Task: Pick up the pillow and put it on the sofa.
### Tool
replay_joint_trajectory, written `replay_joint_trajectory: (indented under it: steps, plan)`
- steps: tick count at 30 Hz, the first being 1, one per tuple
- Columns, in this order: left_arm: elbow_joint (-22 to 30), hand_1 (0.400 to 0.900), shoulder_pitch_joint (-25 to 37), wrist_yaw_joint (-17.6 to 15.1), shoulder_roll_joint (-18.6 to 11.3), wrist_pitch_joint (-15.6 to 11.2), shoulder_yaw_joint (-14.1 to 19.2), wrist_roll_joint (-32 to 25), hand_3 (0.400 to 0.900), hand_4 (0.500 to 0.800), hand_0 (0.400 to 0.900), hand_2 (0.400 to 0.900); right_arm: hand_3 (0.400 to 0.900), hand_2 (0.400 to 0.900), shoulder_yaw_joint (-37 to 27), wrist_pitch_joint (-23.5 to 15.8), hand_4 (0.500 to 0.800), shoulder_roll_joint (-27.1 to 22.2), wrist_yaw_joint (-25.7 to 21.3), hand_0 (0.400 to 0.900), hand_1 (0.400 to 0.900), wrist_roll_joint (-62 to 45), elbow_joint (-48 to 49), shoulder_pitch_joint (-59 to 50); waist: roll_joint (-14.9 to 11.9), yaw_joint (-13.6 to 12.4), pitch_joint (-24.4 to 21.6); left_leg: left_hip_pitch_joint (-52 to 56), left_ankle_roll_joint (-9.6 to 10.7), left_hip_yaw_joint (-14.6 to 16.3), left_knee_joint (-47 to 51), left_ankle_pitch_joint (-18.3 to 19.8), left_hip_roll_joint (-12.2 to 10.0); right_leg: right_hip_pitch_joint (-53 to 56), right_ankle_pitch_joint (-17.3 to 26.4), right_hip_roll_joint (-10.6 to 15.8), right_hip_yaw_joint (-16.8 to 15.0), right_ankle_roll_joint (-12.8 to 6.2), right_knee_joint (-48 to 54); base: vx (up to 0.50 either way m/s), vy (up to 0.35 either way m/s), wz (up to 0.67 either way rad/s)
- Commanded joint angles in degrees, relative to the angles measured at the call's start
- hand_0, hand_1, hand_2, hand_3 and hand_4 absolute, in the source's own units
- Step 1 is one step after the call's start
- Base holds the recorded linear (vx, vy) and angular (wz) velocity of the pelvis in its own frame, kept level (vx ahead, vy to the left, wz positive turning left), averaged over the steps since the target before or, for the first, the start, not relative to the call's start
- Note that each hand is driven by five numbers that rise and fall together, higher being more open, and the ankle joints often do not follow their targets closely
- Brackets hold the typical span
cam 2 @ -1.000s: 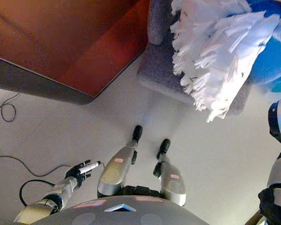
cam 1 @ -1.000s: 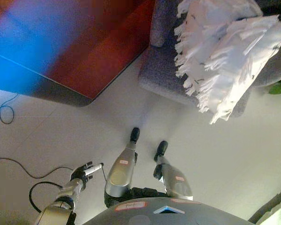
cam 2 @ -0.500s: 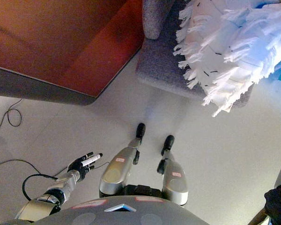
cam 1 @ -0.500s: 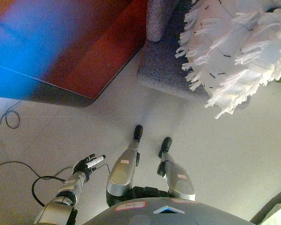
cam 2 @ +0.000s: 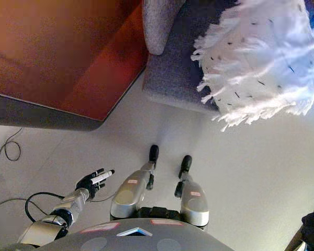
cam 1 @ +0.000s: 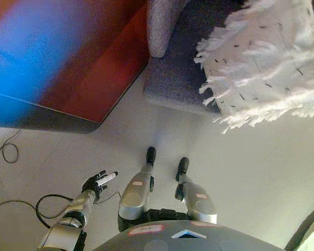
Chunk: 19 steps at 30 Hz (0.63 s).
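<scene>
Pillow [cam 1: 264,63] shifted right, baring more of sofa [cam 1: 172,78] seat since last frame, fringe overhanging sofa's front edge. My left hand [cam 1: 96,182] hangs low, well off sofa, fingers spread. Right hand unseen.

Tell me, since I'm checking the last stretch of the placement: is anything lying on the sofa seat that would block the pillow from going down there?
Nothing visible does. The white fringed pillow already overlaps the grey sofa seat, and the bare seat beside it holds no object. The left hand hangs low over the floor, fingers relaxed; the right hand is out of view.
</scene>
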<state>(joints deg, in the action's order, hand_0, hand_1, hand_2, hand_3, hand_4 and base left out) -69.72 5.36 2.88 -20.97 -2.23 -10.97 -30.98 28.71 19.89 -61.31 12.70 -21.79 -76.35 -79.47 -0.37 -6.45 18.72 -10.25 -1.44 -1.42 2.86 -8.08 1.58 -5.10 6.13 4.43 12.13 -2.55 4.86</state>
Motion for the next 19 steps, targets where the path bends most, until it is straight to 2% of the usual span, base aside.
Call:
replay_joint_trajectory:
  steps: [1,13,19]
  plan:
    - [-5.31,0.900,-3.69,-1.19,-3.36,0.20,-0.61,4.05,0.900,0.800,0.900,0.900,0.900,0.900,2.72,-2.49,0.800,-7.15,0.32,0.900,0.900,3.82,2.52,1.25,-2.97,-0.14,-9.62,4.24,4.04,0.16,2.14,4.18,-3.08,1.02,-3.47,0.64,0.61,-2.68,-3.13,0.11,-0.080,-0.13]
    - [-8.89,0.900,-5.98,-0.96,-2.53,-0.67,1.76,8.70,0.900,0.800,0.900,0.900,0.900,0.900,-0.66,-2.19,0.800,-12.13,5.95,0.900,0.900,6.90,2.35,8.25,-5.50,1.83,-16.24,8.93,4.16,1.73,2.14,5.55,-4.05,5.22,-3.94,-0.74,-1.75,-2.51,-2.46,0.06,-0.033,-0.13]
    - [-10.35,0.900,-5.38,-0.84,-1.65,-1.05,3.08,9.63,0.900,0.800,0.900,0.900,0.900,0.900,-7.34,-1.78,0.800,-13.73,9.33,0.900,0.900,7.52,2.44,17.40,-5.69,3.51,-17.65,10.38,4.26,2.58,2.14,5.84,-4.15,6.00,-3.98,-1.08,-3.06,-2.47,-2.87,-0.02,0.003,-0.10]
